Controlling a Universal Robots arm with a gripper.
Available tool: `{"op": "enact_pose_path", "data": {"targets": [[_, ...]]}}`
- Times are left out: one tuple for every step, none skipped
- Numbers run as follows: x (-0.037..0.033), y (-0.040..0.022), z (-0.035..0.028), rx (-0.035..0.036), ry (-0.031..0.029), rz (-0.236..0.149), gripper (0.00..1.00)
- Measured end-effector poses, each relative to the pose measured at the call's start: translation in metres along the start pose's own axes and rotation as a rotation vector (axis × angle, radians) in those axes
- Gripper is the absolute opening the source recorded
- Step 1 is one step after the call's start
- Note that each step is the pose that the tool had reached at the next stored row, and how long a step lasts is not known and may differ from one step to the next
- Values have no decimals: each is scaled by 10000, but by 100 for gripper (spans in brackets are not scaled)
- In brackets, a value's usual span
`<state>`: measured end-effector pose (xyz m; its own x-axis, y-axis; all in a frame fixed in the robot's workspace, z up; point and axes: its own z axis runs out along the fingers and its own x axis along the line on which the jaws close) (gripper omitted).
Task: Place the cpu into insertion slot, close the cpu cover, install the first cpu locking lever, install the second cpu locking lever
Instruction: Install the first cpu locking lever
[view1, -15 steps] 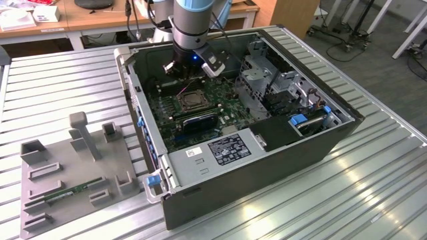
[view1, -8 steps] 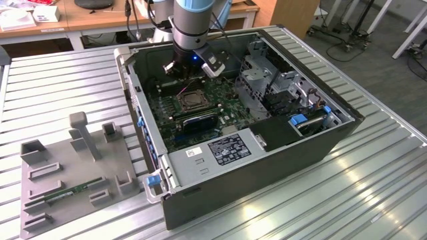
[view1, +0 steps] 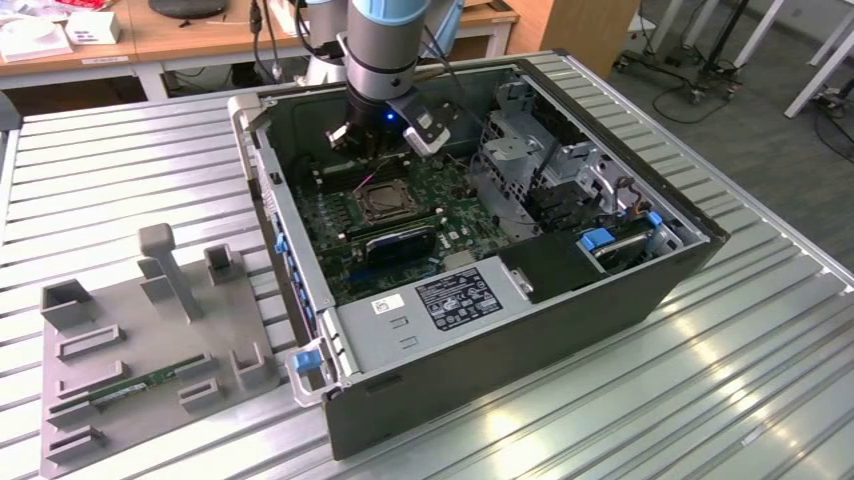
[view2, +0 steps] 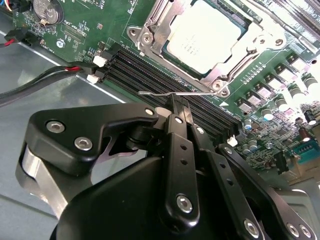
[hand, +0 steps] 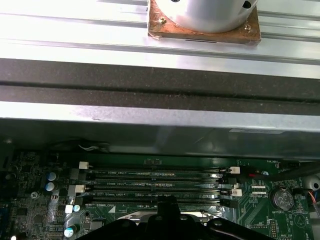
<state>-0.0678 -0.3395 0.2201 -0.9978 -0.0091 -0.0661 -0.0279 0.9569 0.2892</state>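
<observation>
Now your gripper (view2: 179, 102) has its matte black jaws pressed narrow together, tips touching the thin wire lever (view2: 152, 93) above the long memory slots (view2: 135, 75). Your cpu (view2: 205, 35), flat, square and dull silver, sits framed in the shiny metal cover (view2: 152, 30) on the green board (view2: 95, 25).

A grey tray (view1: 120, 320) holding a memory stick (view1: 144, 382) lies beside the computer case (view1: 561, 335).
</observation>
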Motion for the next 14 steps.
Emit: {"op": "enact_pose_path", "data": {"targets": [[0, 0, 1, -4, 0, 1, 11], [0, 0, 1, -10, -1, 1, 11], [0, 0, 1, -18, -1, 1, 11], [0, 0, 2, -22, -1, 1, 11], [0, 0, 1, -23, -1, 2, 11], [0, 0, 1, -23, -1, 2, 11], [0, 0, 1, -23, -1, 2, 11], [0, 0, 1, -23, -1, 2, 11], [1, -1, 3, -24, -2, 2, 11], [1, -2, 8, -26, -3, 2, 11], [1, -3, 12, -25, -2, 1, 11], [1, -5, 15, -23, -1, 2, 11], [1, -6, 19, -23, -1, 2, 11], [2, -7, 22, -23, -1, 2, 11]]}}
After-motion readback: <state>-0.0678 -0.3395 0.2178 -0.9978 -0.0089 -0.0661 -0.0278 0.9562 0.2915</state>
